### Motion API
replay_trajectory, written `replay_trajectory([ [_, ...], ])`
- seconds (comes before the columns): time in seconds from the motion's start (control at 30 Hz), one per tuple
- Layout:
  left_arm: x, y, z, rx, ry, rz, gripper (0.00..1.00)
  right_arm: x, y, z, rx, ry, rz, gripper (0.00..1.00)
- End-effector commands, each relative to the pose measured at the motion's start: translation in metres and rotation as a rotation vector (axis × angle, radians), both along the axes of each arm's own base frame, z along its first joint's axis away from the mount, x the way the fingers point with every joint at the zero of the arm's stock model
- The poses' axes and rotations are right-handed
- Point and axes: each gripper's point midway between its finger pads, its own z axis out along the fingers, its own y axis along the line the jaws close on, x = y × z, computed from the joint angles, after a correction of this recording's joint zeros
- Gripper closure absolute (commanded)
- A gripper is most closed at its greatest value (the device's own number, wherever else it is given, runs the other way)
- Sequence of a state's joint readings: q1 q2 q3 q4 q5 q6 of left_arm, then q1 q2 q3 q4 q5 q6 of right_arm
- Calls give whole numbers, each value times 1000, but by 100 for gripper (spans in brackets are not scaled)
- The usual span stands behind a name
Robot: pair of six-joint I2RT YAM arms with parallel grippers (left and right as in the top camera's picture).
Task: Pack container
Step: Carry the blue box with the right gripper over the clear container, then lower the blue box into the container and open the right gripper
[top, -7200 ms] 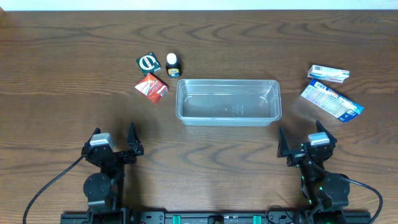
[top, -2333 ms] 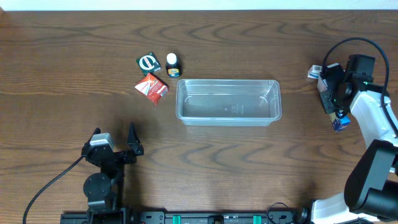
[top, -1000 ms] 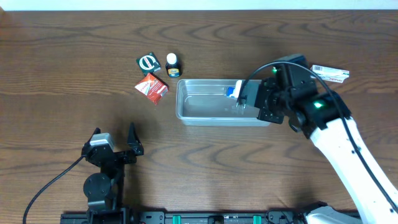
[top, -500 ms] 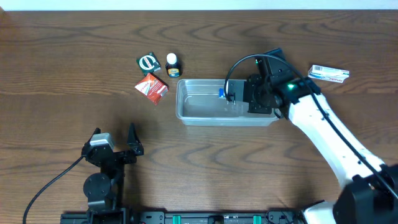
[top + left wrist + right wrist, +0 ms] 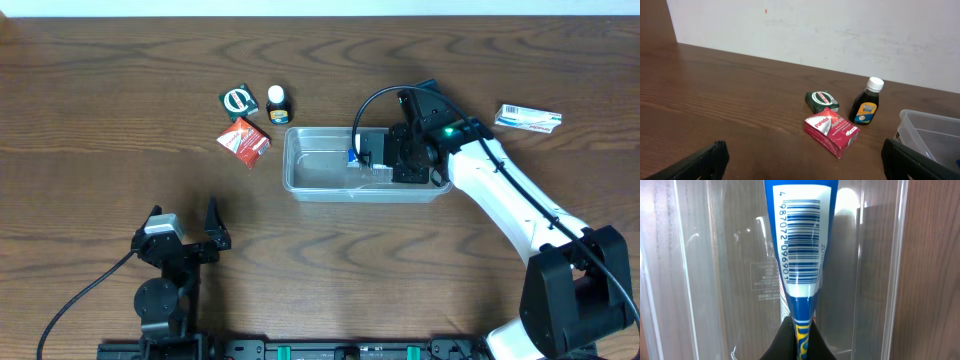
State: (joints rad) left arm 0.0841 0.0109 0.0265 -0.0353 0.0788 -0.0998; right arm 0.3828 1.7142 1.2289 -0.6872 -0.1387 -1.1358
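The container (image 5: 315, 172) is a clear shallow tub at the table's middle. My right gripper (image 5: 372, 158) hangs over its right half, shut on a blue and white packet (image 5: 354, 152). In the right wrist view the packet (image 5: 799, 240) points away from the black fingers (image 5: 782, 342), its barcode end over the tub's see-through floor (image 5: 725, 280). The right gripper (image 5: 801, 332) pinches the packet's blue and yellow end. My left gripper (image 5: 184, 222) rests near the front left edge, far from the tub. It stands open (image 5: 802, 167) with nothing between its fingers.
Left of the tub lie a red box (image 5: 244, 140), a green packet (image 5: 237, 100) and a small dark bottle (image 5: 277, 105). The left wrist view shows the same red box (image 5: 831, 131), green packet (image 5: 822, 101) and bottle (image 5: 865, 102). A white and blue box (image 5: 530, 118) lies far right.
The right arm took the blue packet from the table's right side. Over the last second it lowered it toward the tub. The left arm has not moved.
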Motion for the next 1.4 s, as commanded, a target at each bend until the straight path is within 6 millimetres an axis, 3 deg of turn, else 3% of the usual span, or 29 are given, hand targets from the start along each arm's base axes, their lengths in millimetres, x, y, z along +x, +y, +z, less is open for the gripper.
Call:
replay_trajectory([
  [0.0,0,0,-17,9,46,-1,2,0,3,0,11,3,20,99],
  [0.8,0,0,-17,9,47,-1,2,10,-15,0,20,-2,-21,98],
  [0.83,0,0,-17,9,47,-1,2,10,-15,0,20,-2,-22,97],
  [0.9,0,0,-17,9,47,-1,2,10,-15,1,20,-3,-23,75],
  [1.07,0,0,-17,9,47,-1,2,10,-15,1,20,-2,-22,62],
  [1.37,0,0,-17,9,47,-1,2,7,-15,0,17,10,-25,59],
])
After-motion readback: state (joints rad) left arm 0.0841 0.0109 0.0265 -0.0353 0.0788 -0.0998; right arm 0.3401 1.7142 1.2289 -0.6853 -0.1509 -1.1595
